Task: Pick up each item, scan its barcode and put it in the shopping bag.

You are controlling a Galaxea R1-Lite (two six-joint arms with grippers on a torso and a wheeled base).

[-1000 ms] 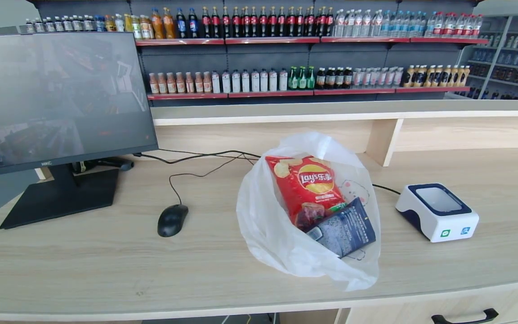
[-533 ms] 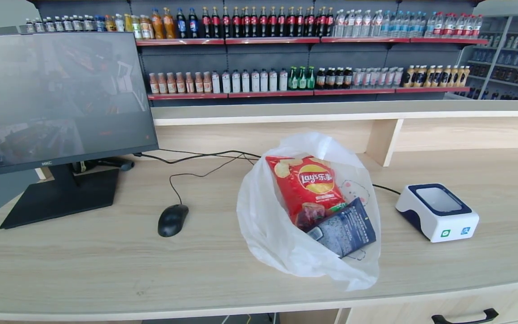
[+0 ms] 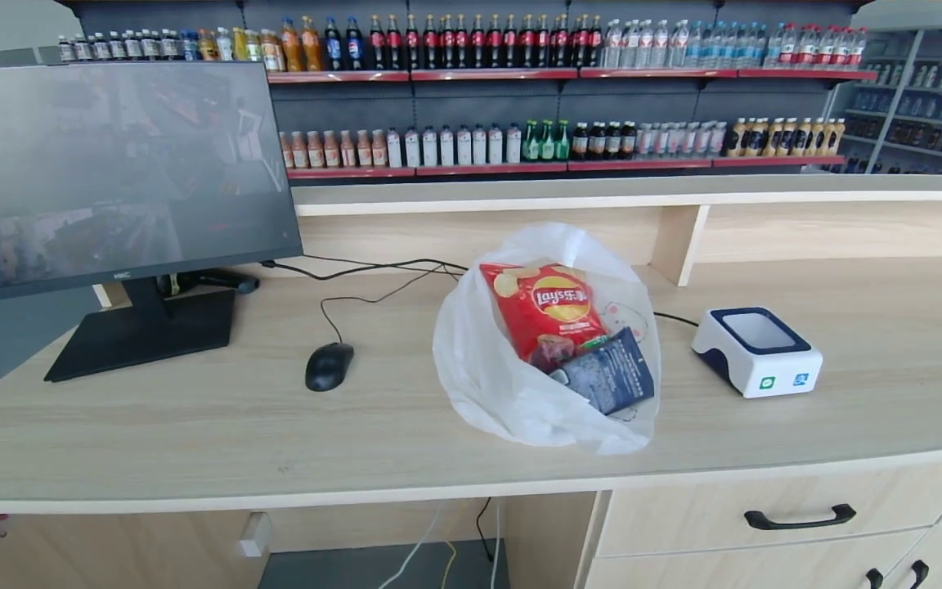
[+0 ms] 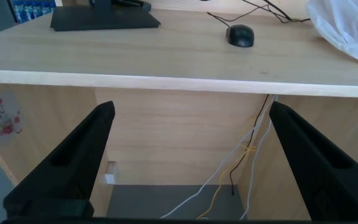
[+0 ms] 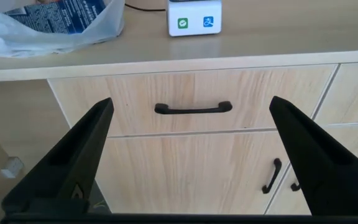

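Overhead, chips [image 3: 549, 311] in shopping bag [image 3: 471, 360]; left tool [image 4: 191, 107], right tool [image 5: 191, 101] agape.

Wooden counter [image 3: 193, 442] carries monitor [image 3: 111, 172], mouse [image 3: 329, 366], shopping bag [image 3: 471, 360] (lying open) and scanner [image 3: 757, 353].

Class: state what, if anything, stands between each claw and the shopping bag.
The left claw faces the counter's front edge, the right claw the drawer front; both hang lower than the shopping bag.
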